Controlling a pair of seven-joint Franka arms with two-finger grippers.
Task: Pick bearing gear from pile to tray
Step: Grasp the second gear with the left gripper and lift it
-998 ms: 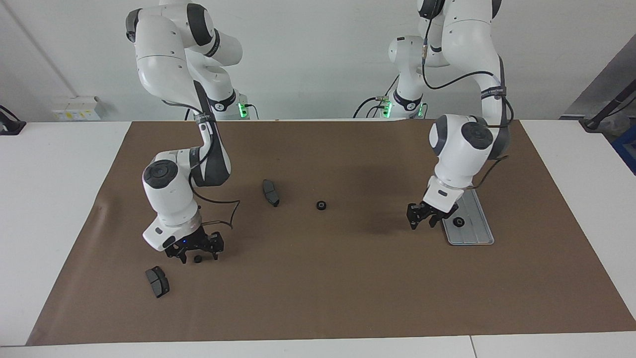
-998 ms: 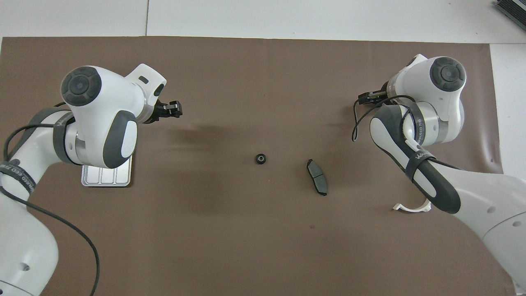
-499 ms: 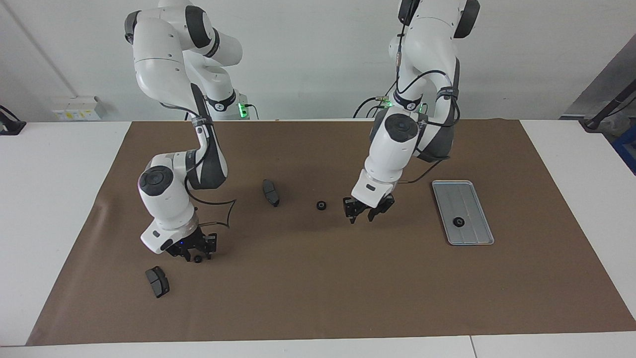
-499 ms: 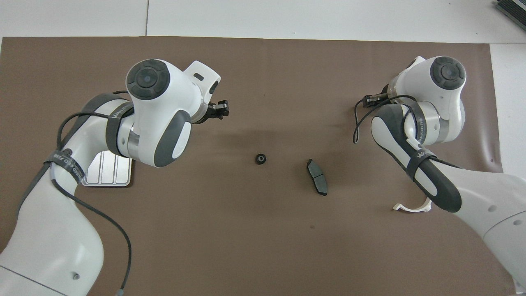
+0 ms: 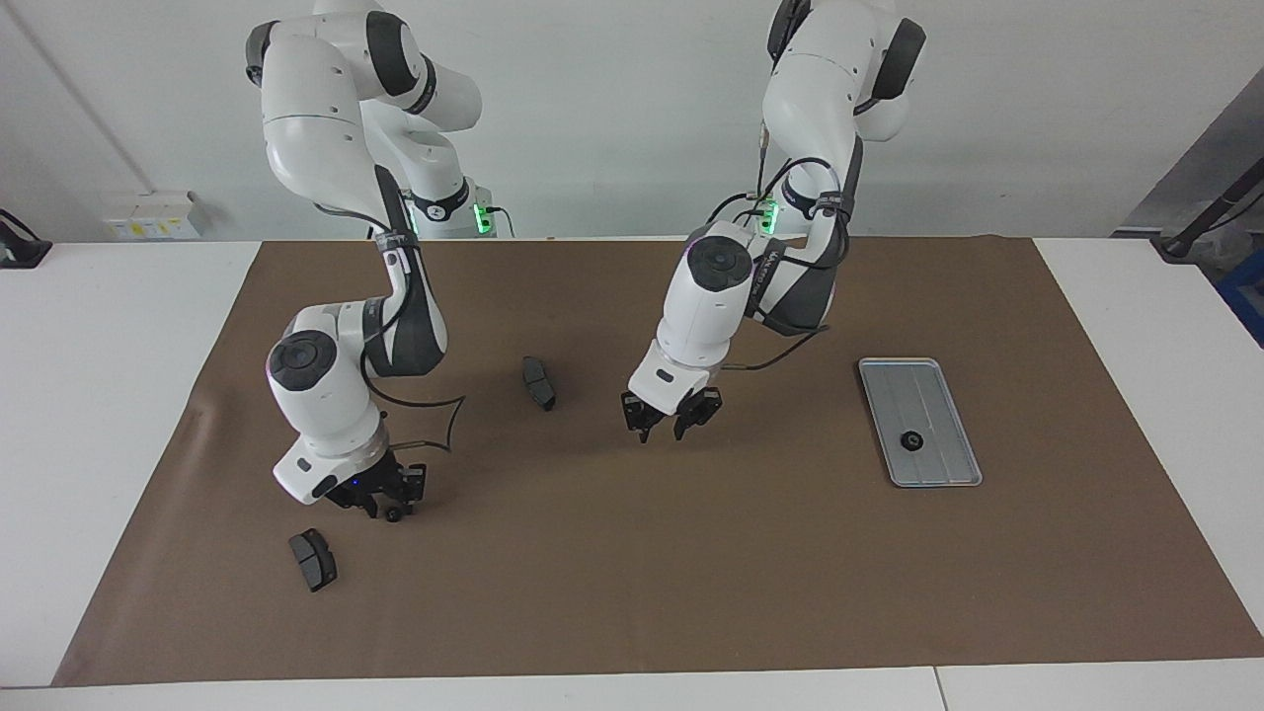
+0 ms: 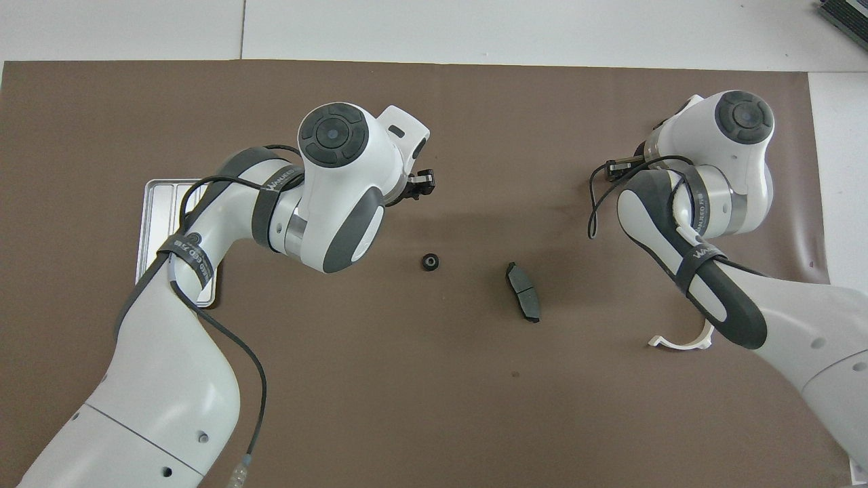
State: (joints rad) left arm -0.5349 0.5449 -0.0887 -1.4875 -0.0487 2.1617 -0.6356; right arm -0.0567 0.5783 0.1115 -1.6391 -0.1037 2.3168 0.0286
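The right gripper [image 5: 383,502] is low over the brown mat [image 5: 632,592] at the right arm's end of the table. A small black gear [image 5: 393,514] sits right at its tips, and I cannot tell whether the jaws are already closed on it. A brake pad [image 5: 312,560] lies on the mat near that gripper, and another brake pad [image 5: 538,382] lies between the two grippers. The left gripper [image 5: 664,427] hangs low over the middle of the mat with its jaws partly apart and nothing between them. A second gear [image 6: 428,261] lies on the mat close by its tips and not between them. The tray [image 5: 933,395] is well apart from both grippers, with a third gear [image 5: 909,441] resting in it. Each gear looks light, hard and round, so it is likely to roll or squirt out of an off-centre pinch. The safest hold is probably straight down across the outer rim, with the jaws centred on it.
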